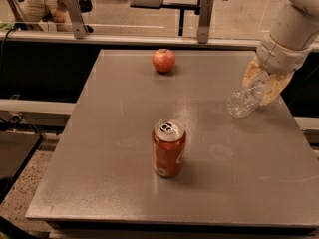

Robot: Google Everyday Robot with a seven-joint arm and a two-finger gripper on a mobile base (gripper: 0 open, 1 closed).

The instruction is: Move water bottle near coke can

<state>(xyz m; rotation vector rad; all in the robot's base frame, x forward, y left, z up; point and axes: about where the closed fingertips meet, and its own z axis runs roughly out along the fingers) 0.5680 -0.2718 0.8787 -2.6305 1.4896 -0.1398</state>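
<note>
Grey table (114, 183) carries an upright coke can (168, 149) near the middle and a red apple (163, 60) near the back edge. Gripper (261, 86) grips the tilted water bottle (243, 102) at the table's right side.

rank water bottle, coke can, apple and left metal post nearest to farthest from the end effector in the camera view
1. water bottle: tilted, held in the end effector over the table's right side.
2. apple, far centre, and coke can, near centre: both off to the left, too close to call.
3. left metal post: beyond the table's far left corner.
</note>
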